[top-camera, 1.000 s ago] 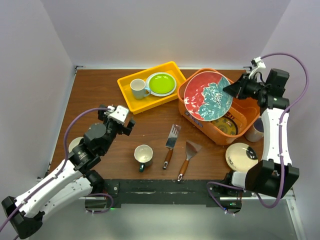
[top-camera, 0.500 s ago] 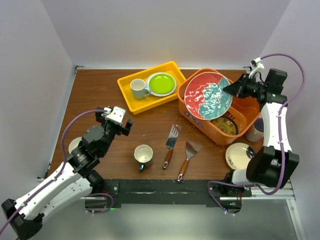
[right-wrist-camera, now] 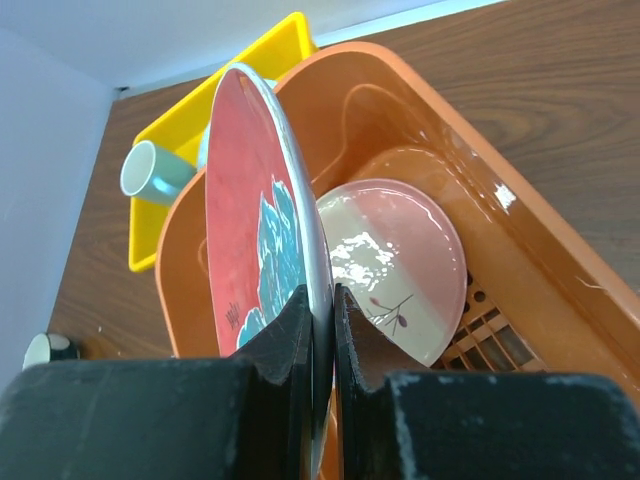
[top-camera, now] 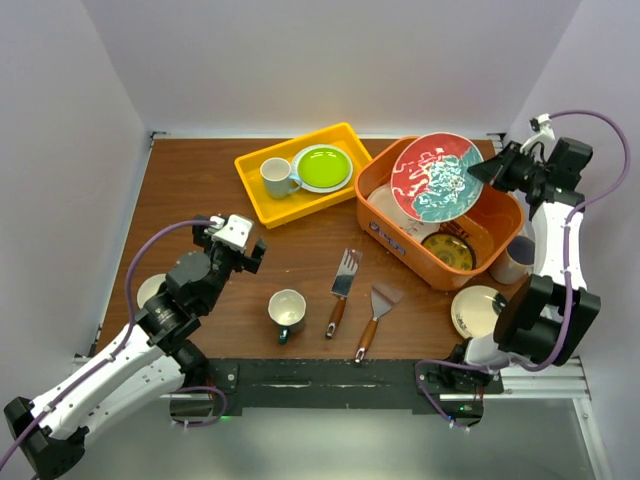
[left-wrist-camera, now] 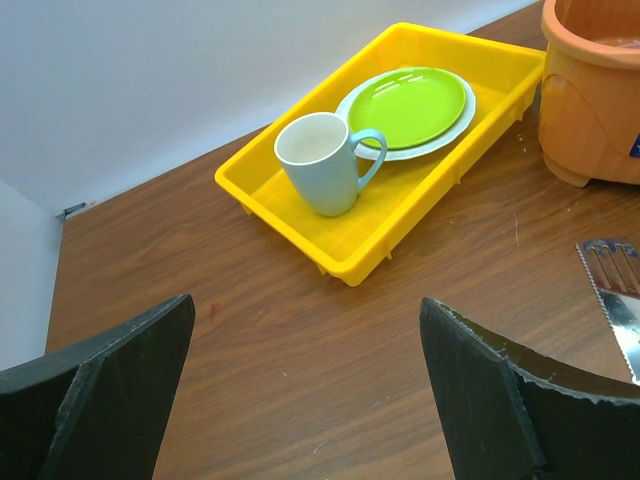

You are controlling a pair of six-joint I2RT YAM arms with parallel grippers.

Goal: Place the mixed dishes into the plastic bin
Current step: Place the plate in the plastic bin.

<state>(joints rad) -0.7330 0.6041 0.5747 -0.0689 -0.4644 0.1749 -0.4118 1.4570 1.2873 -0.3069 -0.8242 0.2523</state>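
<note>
The right fingers (right-wrist-camera: 283, 345) pinch the rim of the red plate (top-camera: 435, 177), holding it on edge over the plastic bin (top-camera: 395, 248) at upper right. Next, I judge, it needs tilting and lowering beside the pink plate (right-wrist-camera: 400, 260) before release. The left fingers (left-wrist-camera: 110, 370) stand wide, empty.

Past your left gripper (left-wrist-camera: 305, 310), jaws spread wide, a yellow tray (left-wrist-camera: 350, 255) on the tabletop (left-wrist-camera: 200, 260) holds a pale mug (left-wrist-camera: 318, 165) and a lime green plate (left-wrist-camera: 405, 105), near the orange bin (left-wrist-camera: 590, 110).

tray (top-camera: 250, 192) left-behind bin (top-camera: 430, 268) | spatulas (top-camera: 380, 298) before bin | mug (top-camera: 287, 312) left of spatulas | plates (right-wrist-camera: 395, 265) in bin, perhaps two
</note>
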